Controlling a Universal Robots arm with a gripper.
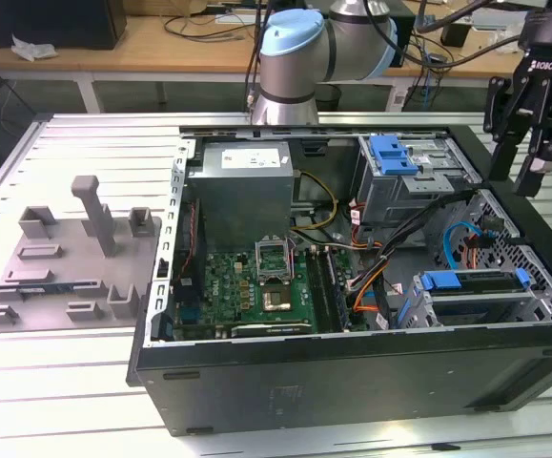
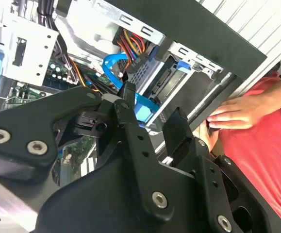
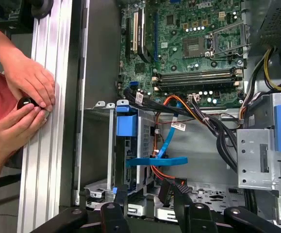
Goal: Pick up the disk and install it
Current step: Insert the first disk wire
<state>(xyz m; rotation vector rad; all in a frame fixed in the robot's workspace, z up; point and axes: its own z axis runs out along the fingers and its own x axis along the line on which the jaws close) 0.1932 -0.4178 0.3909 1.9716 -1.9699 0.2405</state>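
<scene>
Looking across the slotted metal counter [image 1: 85, 382], we see the open computer case [image 1: 352, 382] lying on its side. The arm [image 1: 295, 57] stands behind the case. A grey fixture tray [image 1: 66, 258] lies on the counter, beside the case on the exterior view's left. The gripper [image 1: 516, 176] hangs above the case's far corner at the exterior view's right, jaws partly open and holding nothing. The disk [image 1: 474, 286] sits in the lower drive cage inside the case, apart from the gripper. A person's hands [image 3: 26, 82] rest at the counter's edge.
</scene>
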